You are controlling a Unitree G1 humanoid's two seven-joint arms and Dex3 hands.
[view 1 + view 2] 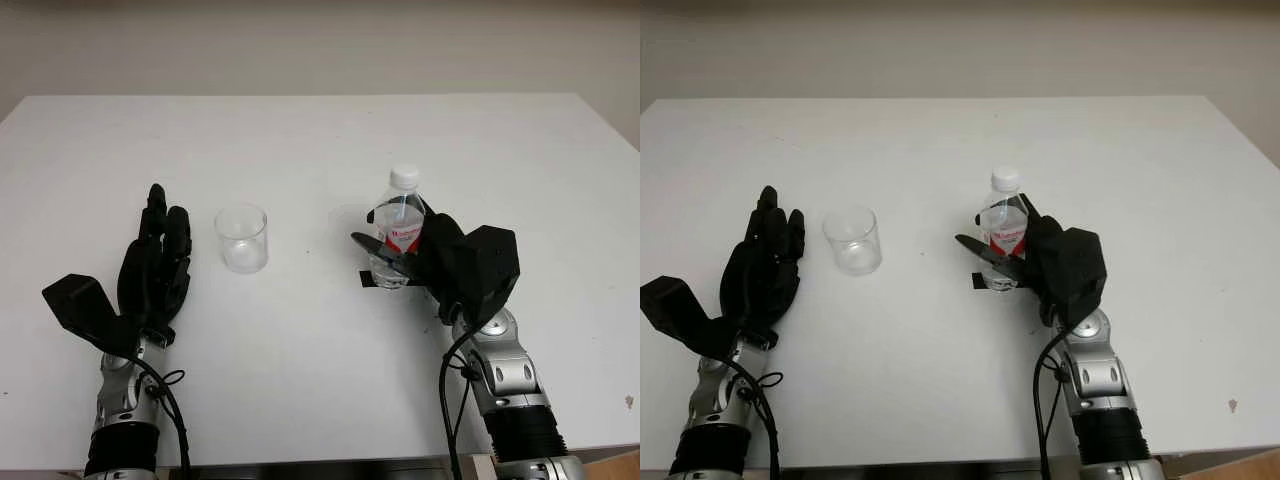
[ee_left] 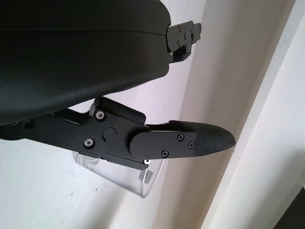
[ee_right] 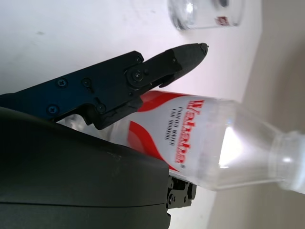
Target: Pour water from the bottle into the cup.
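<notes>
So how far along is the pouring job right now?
Early. Done: the right hand has closed around the bottle, which stands upright on the table with its white cap on. In hand: that grasp. Left: opening it, lifting, carrying it to the cup and tipping. The cup looks empty. The left hand is open beside the cup.

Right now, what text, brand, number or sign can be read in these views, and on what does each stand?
"Wahaha": red letters on the red and white label of the bottle, held upright by the right robot hand.
Smaller print beside that name on the label: too blurred to read.
Small red mark on the cup: too small to read.
Black patch on the table under the bottle: no text visible.
</notes>
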